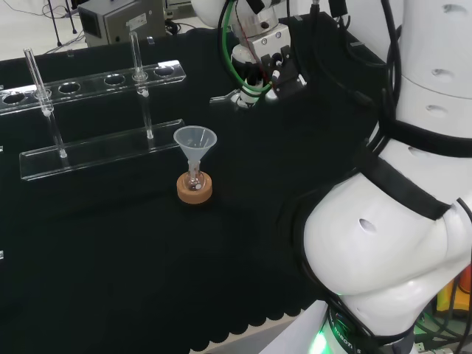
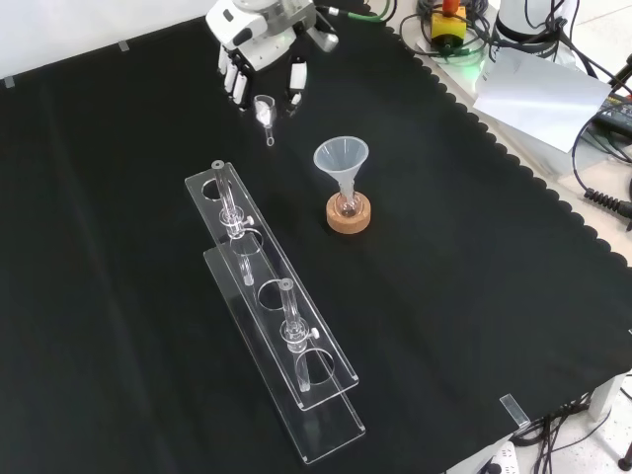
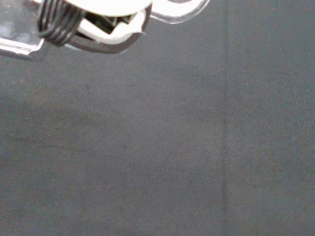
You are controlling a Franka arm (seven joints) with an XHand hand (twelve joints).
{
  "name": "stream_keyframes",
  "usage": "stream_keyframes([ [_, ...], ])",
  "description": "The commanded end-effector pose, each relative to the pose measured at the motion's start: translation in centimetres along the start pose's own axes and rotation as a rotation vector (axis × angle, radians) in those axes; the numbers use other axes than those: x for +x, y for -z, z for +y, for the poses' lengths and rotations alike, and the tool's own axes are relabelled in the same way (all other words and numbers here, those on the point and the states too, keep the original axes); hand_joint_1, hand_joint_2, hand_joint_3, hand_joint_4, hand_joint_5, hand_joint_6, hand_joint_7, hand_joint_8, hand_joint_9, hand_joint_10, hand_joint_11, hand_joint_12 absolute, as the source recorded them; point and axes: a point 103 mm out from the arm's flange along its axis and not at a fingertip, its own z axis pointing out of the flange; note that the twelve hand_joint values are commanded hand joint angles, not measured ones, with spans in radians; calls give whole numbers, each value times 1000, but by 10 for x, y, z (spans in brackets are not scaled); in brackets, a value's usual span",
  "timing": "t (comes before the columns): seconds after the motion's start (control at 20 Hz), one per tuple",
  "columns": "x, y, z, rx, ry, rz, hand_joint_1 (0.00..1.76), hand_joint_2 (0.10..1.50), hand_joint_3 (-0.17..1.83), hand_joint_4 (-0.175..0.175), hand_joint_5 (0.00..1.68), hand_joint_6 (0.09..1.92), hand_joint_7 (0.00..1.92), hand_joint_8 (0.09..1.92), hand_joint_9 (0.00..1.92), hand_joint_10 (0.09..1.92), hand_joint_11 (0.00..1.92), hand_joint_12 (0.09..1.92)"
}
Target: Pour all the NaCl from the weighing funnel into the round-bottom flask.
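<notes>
We see the robot hand (image 2: 259, 51) near the far edge of the worktop (image 2: 118, 326) in the front view, its fingers (image 2: 237, 83) pointing down with the small clear weighing funnel (image 2: 265, 111) pinched between them, spout toward the cloth. Nearer the worktop's middle, apart from the robot hand, the round-bottom flask (image 2: 348, 207) sits on a cork ring (image 2: 349, 215) with a clear plastic funnel (image 2: 342, 160) in its neck. A clear test-tube rack (image 2: 272, 316) stretches toward the near edge.
</notes>
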Motion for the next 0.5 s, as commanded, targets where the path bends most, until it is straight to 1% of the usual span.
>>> stream_keyframes([
  [0.05,13,4,-11,-3,6,-18,1113,652,716,175,1216,803,938,565,1246,220,1042,936],
  [0.15,11,5,-17,-18,7,-12,1113,651,716,175,1216,802,940,564,1248,218,1043,936],
  [0.25,6,8,-32,-25,5,-20,1113,651,716,175,1217,801,942,564,1249,217,1043,936],
  [0.5,7,26,-57,2,18,-39,1114,650,717,175,1218,799,951,564,1252,213,1044,935],
])
